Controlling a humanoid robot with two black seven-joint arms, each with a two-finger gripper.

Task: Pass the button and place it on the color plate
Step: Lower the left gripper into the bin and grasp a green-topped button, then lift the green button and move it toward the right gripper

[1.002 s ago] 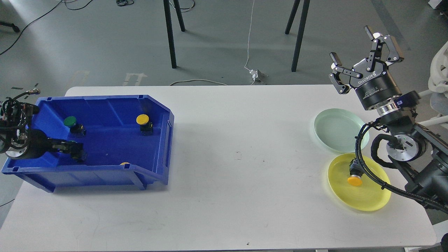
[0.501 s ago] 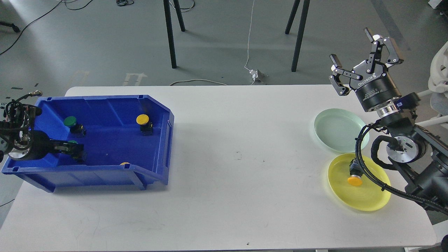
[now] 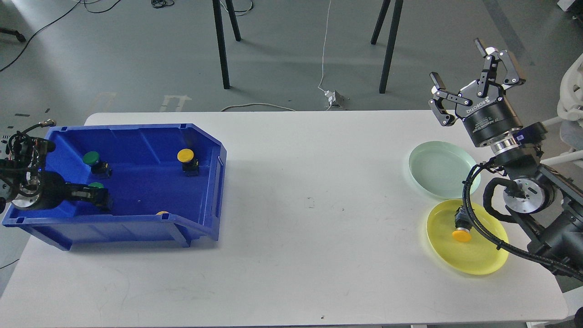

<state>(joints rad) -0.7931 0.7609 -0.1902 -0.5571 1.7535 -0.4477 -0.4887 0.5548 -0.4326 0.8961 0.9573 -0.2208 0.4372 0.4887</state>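
Note:
A blue bin (image 3: 200, 223) on the table's left holds a green button (image 3: 91, 158), a yellow button (image 3: 185, 155), a second green button (image 3: 96, 185) and a yellow cap (image 3: 161, 212) mostly hidden by the front wall. My left gripper (image 3: 101, 199) reaches into the bin, its dark fingers right at the second green button; I cannot tell if it grips it. My right gripper (image 3: 457, 64) is open and empty, raised beyond the table's far right edge. A yellow plate (image 3: 483, 259) holds a yellow button (image 3: 462, 235). A pale green plate (image 3: 437, 166) is empty.
The white table (image 3: 309, 228) stretches between the bin and the plates. My right arm's cable (image 3: 469, 214) hangs over the yellow plate's edge. Chair legs and a floor cable (image 3: 324, 50) lie beyond the table.
My left arm has shifted slightly inside the bin, staying at the second green button. My right gripper has barely moved and stays open.

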